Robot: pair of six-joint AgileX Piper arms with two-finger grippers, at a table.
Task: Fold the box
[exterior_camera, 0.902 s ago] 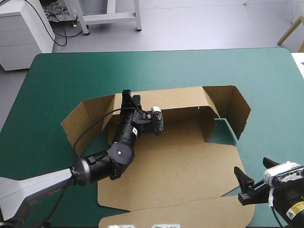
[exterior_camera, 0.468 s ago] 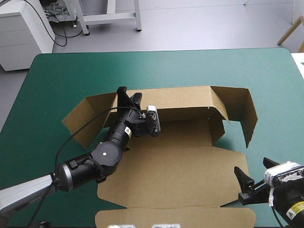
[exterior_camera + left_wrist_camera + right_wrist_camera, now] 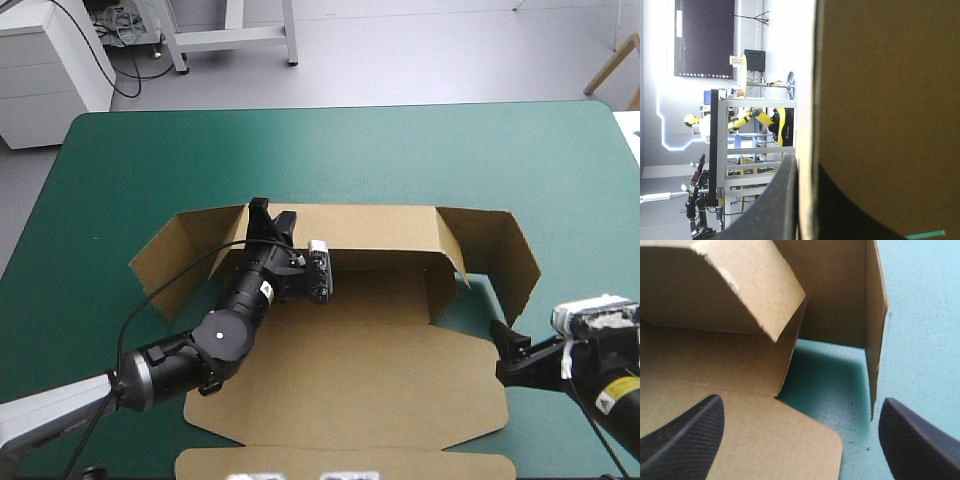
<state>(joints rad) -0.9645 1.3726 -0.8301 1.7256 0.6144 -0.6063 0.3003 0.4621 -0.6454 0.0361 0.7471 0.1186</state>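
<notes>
High view
Table: the teal-green cover (image 3: 150, 160) fills most of the frame.
Box: the brown box (image 3: 380, 370) lies in the middle and lower middle of the frame. Its base and lid panel are flat on the cover.
Far wall: the far wall (image 3: 370, 225) stands raised across the centre, with a flap angling out at each end.
Left gripper: the left gripper (image 3: 268, 215) reaches in from the lower left. It sits at the left end of the far wall, black fingers pinched over the wall's top edge.
Right gripper: the right gripper (image 3: 500, 352) is at the lower right, just beside the box's right edge. Its fingers are spread wide and hold nothing.

Left wrist view
Box: brown board (image 3: 890, 100) stands on edge between the fingers and runs on ahead of them.
Left gripper: the left gripper (image 3: 805, 162) is nearly closed, with the board clamped between a black finger (image 3: 775, 205) on one side and a dark shape on the other.

Right wrist view
Right gripper: the right gripper (image 3: 801, 401) is wide open and empty.
Box: a rounded corner of flat board (image 3: 805, 445) lies between the fingers. A tilted flap (image 3: 725, 285) and an upright side wall (image 3: 875, 315) stand ahead.
Cover: bare teal-green (image 3: 830, 375) shows between flap and wall.
</notes>
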